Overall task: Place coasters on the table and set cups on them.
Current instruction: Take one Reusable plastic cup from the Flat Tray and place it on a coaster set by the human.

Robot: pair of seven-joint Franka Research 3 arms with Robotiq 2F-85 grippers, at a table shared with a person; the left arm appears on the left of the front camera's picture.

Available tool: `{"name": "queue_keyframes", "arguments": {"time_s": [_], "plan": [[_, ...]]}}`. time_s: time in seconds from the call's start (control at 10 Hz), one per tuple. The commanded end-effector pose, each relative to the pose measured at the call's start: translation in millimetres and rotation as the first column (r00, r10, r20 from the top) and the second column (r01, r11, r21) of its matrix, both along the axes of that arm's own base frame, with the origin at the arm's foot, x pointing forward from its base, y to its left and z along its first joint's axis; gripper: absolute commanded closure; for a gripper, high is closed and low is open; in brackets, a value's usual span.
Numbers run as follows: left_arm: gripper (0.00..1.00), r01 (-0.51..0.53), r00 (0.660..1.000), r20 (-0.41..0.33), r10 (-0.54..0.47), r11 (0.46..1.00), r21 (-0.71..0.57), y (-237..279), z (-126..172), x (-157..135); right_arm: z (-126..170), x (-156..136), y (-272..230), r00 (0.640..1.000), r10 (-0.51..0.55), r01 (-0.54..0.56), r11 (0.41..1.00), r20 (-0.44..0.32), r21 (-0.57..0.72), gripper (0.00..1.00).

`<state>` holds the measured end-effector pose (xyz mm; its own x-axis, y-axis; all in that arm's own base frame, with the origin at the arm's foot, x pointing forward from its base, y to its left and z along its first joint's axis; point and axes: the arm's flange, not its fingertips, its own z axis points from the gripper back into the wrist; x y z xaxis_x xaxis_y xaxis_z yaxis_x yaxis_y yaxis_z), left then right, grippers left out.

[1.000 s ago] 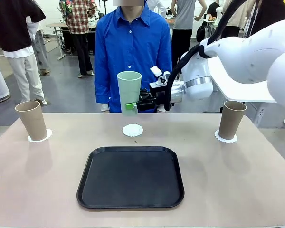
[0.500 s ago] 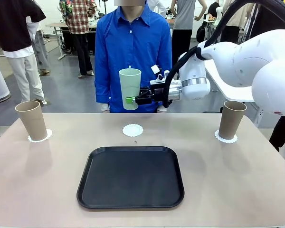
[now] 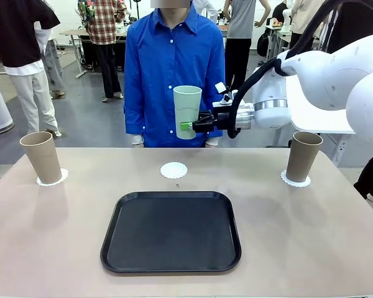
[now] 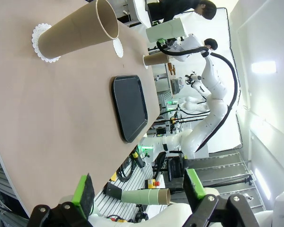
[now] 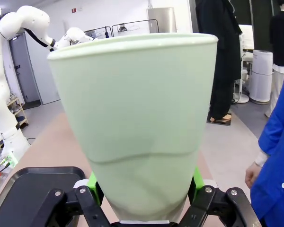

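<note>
A pale mint cup hangs upright in the air over the table's far edge, a little right of the bare middle coaster. My right gripper is shut on its lower part; in the right wrist view the green pads press both sides of the mint cup. One tan cup stands on the left coaster, another tan cup on the right coaster. My left gripper is open and holds nothing, off the table's left end, looking at the tan cup.
A black tray lies on the beige table in front of the middle coaster. A person in a blue shirt stands at the far edge, right behind the held cup, one hand hanging down.
My right gripper has carried the mint cup to the right, from left of the middle coaster to a little right of it. The cups on the table have not moved.
</note>
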<state>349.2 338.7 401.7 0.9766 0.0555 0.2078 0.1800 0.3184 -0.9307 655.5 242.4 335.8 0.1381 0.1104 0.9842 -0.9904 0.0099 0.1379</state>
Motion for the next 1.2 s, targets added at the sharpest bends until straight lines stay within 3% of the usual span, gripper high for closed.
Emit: {"name": "queue_keyframes", "arguments": {"time_s": [0.0,0.1,0.6,0.8,1.1], "plan": [[0.00,-0.004,1.000,-0.001,0.004,1.000,0.003,-1,2,-2,1,-19,-1,1.000,0.019,-0.019,0.999,0.002,0.027,0.19],[0.00,-0.004,1.000,-0.001,0.004,1.000,0.003,-1,2,-2,0,0,0,1.000,0.000,0.000,1.000,0.000,0.000,0.19],[0.00,-0.004,1.000,-0.001,0.004,1.000,0.003,-1,2,-2,0,-5,-3,1.000,0.007,-0.007,1.000,-0.009,0.003,0.19],[0.00,-0.004,1.000,-0.001,0.004,1.000,0.003,-1,2,-2,-18,-18,16,0.996,0.094,-0.094,0.996,-0.004,-0.001,0.19],[0.00,-0.004,1.000,-0.001,0.004,1.000,0.003,-1,2,-2,-39,-12,30,0.991,0.122,-0.124,0.992,0.060,0.022,0.19]]}}
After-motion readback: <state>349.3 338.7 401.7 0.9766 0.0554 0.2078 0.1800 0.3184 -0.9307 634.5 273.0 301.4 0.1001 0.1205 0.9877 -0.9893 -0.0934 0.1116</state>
